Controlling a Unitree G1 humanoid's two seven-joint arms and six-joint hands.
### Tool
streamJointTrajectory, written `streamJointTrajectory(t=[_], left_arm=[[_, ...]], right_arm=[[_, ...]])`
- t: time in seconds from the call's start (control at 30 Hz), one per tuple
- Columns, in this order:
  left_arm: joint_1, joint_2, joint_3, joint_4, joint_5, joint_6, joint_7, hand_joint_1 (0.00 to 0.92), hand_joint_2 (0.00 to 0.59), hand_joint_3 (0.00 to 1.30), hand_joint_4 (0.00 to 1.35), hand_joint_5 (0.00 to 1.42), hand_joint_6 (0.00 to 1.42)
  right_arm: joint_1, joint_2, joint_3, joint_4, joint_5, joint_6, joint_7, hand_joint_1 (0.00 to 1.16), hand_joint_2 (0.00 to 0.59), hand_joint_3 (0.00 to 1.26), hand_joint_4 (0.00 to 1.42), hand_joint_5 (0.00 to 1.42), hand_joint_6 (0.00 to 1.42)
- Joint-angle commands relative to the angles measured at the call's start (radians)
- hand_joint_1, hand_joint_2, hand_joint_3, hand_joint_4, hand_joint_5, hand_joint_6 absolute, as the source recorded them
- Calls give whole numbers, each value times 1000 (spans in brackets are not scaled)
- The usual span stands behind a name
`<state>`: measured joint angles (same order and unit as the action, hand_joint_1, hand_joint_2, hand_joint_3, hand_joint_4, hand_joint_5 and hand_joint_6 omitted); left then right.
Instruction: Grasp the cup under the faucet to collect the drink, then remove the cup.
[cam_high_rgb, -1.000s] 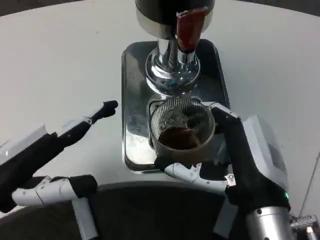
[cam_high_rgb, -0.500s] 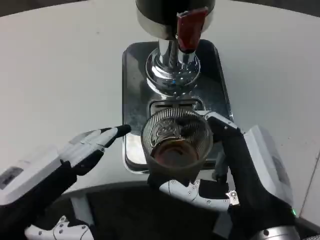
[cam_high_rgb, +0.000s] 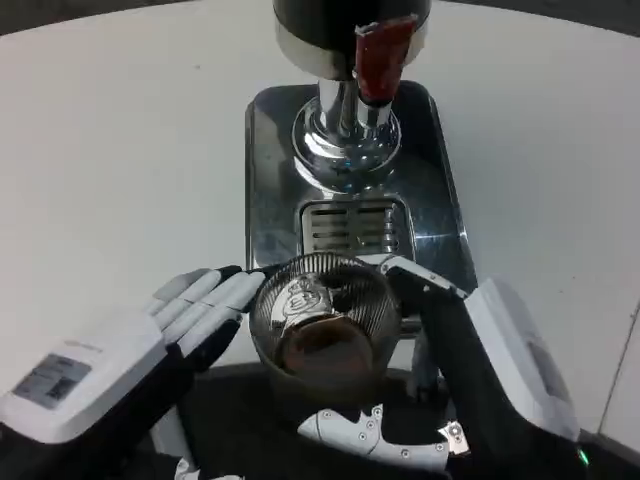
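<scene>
cup: ribbed clear cup (cam_high_rgb: 322, 322) with dark drink in the bottom, sitting lower centre of the frame, off the drip grate (cam_high_rgb: 355, 227) and out from under the faucet (cam_high_rgb: 352, 120). Looks lifted and tipped a bit toward the camera, can't say for sure.

right hand: right hand (cam_high_rgb: 440, 375) in the lower right has its fingers (cam_high_rgb: 420, 283) wrapped around the cup's right side, with more of them under it at the bottom. So it's gripping the cup.

left hand: left hand (cam_high_rgb: 150, 345) in the lower left, fingers straight and apart, holding nothing. The tips are right by the cup's left wall, touching or just beside, hard to tell.

spill risk: biggest worry imo. If the cup really is tilted, any quick swing sloshes drink over the rim.

bump risk: that left hand is so close that a nudge could knock the cup in the grip.

landing: the silver tray (cam_high_rgb: 268, 180) has a raised edge, so setting down half on it and half on the white tabletop (cam_high_rgb: 120, 150) would tip the cup.
</scene>
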<state>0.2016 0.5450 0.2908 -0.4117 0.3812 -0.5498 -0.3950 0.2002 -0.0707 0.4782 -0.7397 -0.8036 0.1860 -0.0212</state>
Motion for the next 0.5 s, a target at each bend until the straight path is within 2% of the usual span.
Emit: streamJointTrajectory(t=[0.03,0.27,0.5], left_arm=[[43,-17,-18,-53,51,43,25,232,88,0,0,0,0],[79,-41,-37,-119,100,118,38,258,89,0,0,0,0],[92,-47,-46,-141,108,158,45,265,89,0,0,0,0]], right_arm=[[24,15,42,-57,-13,-42,13,1003,182,972,1162,1140,1272],[44,14,55,-81,-21,-42,39,1003,182,972,1161,1140,1275],[69,4,54,-105,-22,-42,57,1003,182,972,1158,1140,1274]])
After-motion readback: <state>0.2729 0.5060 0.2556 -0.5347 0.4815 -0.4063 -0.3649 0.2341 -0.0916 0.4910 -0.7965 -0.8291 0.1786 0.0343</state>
